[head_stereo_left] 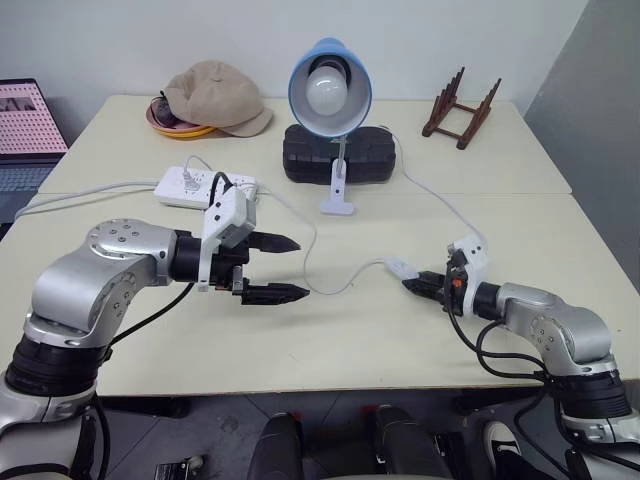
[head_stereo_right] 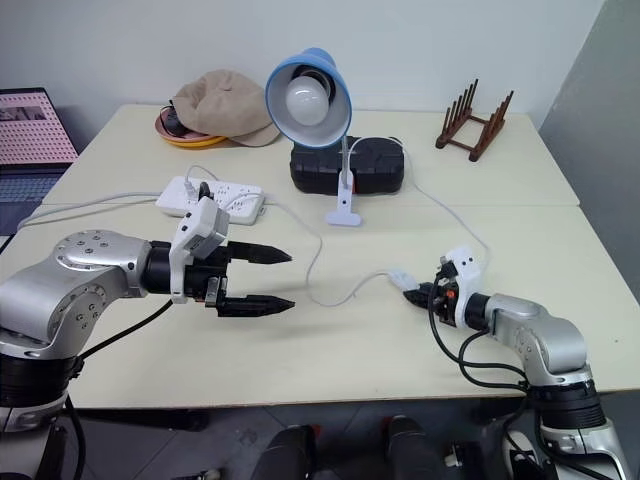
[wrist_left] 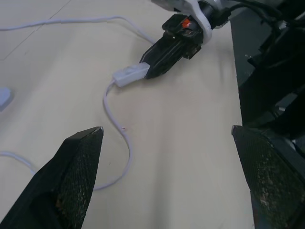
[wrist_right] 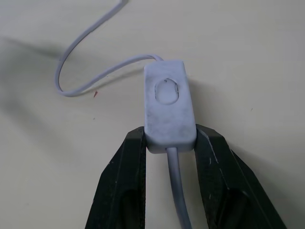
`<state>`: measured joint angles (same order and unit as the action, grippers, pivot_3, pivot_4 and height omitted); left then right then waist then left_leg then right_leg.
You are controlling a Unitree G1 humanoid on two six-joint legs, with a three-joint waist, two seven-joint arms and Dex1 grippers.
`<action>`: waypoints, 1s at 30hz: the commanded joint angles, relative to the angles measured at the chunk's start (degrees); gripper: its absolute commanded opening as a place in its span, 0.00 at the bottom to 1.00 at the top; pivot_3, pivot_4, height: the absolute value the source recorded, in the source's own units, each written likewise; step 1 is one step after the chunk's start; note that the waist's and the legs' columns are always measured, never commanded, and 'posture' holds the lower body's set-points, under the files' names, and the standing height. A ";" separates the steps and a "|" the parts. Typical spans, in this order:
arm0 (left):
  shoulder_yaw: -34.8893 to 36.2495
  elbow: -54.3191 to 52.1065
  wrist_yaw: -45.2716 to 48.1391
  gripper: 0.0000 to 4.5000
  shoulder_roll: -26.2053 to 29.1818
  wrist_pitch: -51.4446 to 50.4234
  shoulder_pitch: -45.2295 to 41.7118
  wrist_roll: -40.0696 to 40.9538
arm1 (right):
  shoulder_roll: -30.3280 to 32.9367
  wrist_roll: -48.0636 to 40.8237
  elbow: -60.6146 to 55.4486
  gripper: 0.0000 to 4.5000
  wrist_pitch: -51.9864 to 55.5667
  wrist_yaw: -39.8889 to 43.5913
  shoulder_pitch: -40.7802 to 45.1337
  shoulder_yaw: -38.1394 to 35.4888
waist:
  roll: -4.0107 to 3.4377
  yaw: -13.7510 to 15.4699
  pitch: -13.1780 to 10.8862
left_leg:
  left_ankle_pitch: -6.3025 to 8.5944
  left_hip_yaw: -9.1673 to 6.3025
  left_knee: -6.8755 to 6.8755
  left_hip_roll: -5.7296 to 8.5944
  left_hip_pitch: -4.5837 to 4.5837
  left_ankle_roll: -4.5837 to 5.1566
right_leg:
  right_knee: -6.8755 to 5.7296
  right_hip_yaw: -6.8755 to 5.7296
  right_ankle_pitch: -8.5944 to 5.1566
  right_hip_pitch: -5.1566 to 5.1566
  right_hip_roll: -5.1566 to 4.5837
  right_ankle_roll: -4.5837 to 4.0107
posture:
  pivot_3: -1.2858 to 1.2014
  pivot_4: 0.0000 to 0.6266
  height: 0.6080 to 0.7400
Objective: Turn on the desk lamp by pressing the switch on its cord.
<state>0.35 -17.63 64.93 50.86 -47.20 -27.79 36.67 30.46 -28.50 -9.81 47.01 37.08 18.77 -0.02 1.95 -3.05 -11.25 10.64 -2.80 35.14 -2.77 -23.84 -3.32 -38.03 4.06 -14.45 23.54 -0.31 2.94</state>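
Currently right gripper [wrist_right: 169, 143] is clamped on the near end of the switch [wrist_right: 167, 105], fingers pinching its two sides, a little above the desk [head_stereo_left: 350, 340] in front of the desk lamp [head_stereo_left: 329, 90]. Bulb unlit. Cord [head_stereo_left: 320, 262] loops from the switch back toward the lamp. Left gripper [head_stereo_left: 273, 267] spread wide, holding nothing, hovering over the desk, well apart from the switch.

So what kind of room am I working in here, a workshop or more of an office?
Most likely an office or lab workspace: pale beige tables pushed together, an open laptop at the left edge, a white multi-socket power strip, and a beige cloth cap left lying about. No workshop tools visible.
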 commanded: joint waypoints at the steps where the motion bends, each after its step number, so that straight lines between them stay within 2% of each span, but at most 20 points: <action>1: 9.11 -3.32 -15.27 1.00 -10.04 -14.13 1.04 17.24 | -1.41 4.86 -8.15 0.24 -10.84 -1.84 2.41 1.39 | -0.02 0.06 0.00 | 0.00 0.00 0.00 0.00 -0.01 0.00 | -0.01 -0.01 0.00 0.00 -0.01 0.01 | 0.52 0.24 1.00; 2: 11.22 -3.50 -19.37 1.00 -12.98 -17.61 1.06 21.62 | -1.63 6.08 -9.04 0.24 -13.00 -1.81 2.49 2.14 | -0.02 0.13 0.00 | 0.00 0.00 0.00 0.00 -0.01 0.00 | 0.01 -0.01 0.01 -0.01 -0.01 0.03 | 0.52 0.24 1.00; 5: 13.21 -4.97 -30.51 1.00 -21.13 -21.23 2.20 28.06 | -2.25 10.17 -9.64 0.24 -20.45 -0.86 2.52 4.98 | 0.02 0.13 -0.01 | 0.00 -0.09 0.07 0.00 -0.06 0.00 | 0.00 -0.06 0.06 -0.03 -0.02 0.14 | 0.52 0.24 1.00; 7: 14.71 -2.70 -38.72 1.00 -27.35 -21.20 1.91 34.35 | -3.45 11.61 -9.66 0.24 -25.49 -0.14 2.98 6.21 | 0.04 0.25 0.00 | 0.00 -0.10 0.07 0.01 -0.03 0.00 | 0.00 -0.07 0.06 -0.07 -0.02 0.13 | 0.52 0.24 1.00; 9: 15.49 -0.83 -43.75 1.00 -30.87 -20.72 1.39 36.85 | -4.27 12.21 -9.62 0.24 -28.51 0.48 3.19 6.72 | 0.04 0.43 0.00 | 0.00 -0.11 0.10 0.03 -0.01 0.00 | -0.05 -0.06 0.08 -0.08 -0.03 0.14 | 0.52 0.24 1.00; 13: 16.16 1.88 -48.40 1.00 -32.15 -20.02 0.18 40.04 | -4.53 12.30 -9.55 0.24 -31.66 2.14 3.09 6.85 | 0.04 0.53 0.00 | 0.00 -0.11 0.22 0.03 0.03 -0.01 | -0.12 -0.03 0.10 -0.12 -0.01 0.15 | 0.52 0.24 1.00; 17: 15.01 3.84 -47.89 1.00 -31.21 -19.77 -0.70 39.42 | -4.39 11.58 -9.81 0.24 -33.27 3.38 2.95 6.55 | 0.04 0.58 0.01 | 0.00 -0.12 0.34 0.04 0.03 -0.01 | -0.13 -0.04 0.11 -0.18 0.00 0.15 | 0.52 0.24 1.00; 30: 13.42 5.73 -47.93 1.00 -33.10 -18.13 -2.98 40.56 | -4.31 13.11 -12.78 0.24 -35.30 3.75 0.94 7.76 | 0.04 0.89 0.00 | 0.00 -0.11 0.42 0.06 0.01 -0.01 | -0.06 -0.03 0.11 -0.23 -0.02 0.15 | 0.52 0.24 1.00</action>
<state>13.92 -10.83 16.75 17.76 -66.03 -29.75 75.43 25.97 -15.72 -19.94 13.08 41.06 19.44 8.09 1.99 -2.17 -11.25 10.64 -2.90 35.56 -2.70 -23.83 -3.33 -38.09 4.03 -14.35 23.31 -0.34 3.09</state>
